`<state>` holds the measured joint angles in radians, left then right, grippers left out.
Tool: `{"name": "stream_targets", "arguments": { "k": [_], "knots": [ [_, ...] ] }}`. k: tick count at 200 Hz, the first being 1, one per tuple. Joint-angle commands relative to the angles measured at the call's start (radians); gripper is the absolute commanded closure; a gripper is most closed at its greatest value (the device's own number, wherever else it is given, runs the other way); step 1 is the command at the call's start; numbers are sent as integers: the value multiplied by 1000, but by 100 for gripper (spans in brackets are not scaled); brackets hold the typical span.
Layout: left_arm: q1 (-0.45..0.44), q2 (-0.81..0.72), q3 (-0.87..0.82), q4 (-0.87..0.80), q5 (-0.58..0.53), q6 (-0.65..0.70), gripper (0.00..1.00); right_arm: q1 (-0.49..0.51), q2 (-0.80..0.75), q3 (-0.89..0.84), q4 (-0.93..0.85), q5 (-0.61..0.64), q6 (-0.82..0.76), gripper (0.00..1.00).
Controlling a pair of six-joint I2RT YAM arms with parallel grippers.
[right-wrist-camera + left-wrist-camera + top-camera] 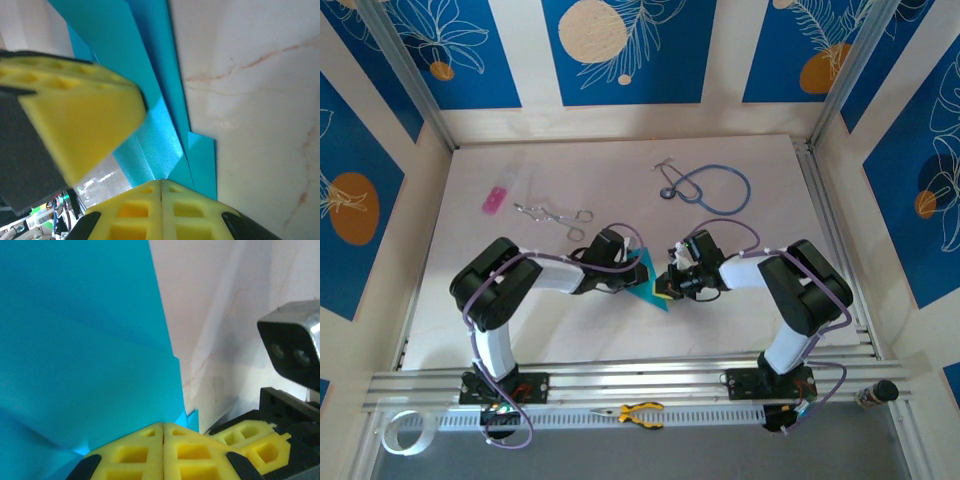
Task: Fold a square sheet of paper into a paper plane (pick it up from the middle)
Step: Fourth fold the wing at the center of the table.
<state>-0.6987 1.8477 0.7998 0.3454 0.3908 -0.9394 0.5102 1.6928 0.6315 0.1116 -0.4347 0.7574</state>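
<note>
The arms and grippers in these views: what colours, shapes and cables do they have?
The left arm and the right arm both have white links between bulky black joint housings, and a lilac cable loops along each. The left gripper and the right gripper have bright yellow fingers with rectangular recesses, mounted on black bodies.

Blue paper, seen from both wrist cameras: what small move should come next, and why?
Probably hold with the right pincer and draw the left pincer along the fold to sharpen it. Both pincers look shut on the square sheet of paper, close together, and its folded layers still sit stepped rather than pressed flat.
</note>
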Motion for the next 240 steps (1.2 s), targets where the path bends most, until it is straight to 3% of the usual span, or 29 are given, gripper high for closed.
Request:
{"name": "stream_targets", "arguments": {
  "k": [1,240],
  "knots": [
    [66,38,2,-87,-81,56,91,-2,38,-22,-138,50,-36,99],
    [245,42,177,-324,-156,236,93,-27,36,-25,-217,59,-134,99]
  ]
}}
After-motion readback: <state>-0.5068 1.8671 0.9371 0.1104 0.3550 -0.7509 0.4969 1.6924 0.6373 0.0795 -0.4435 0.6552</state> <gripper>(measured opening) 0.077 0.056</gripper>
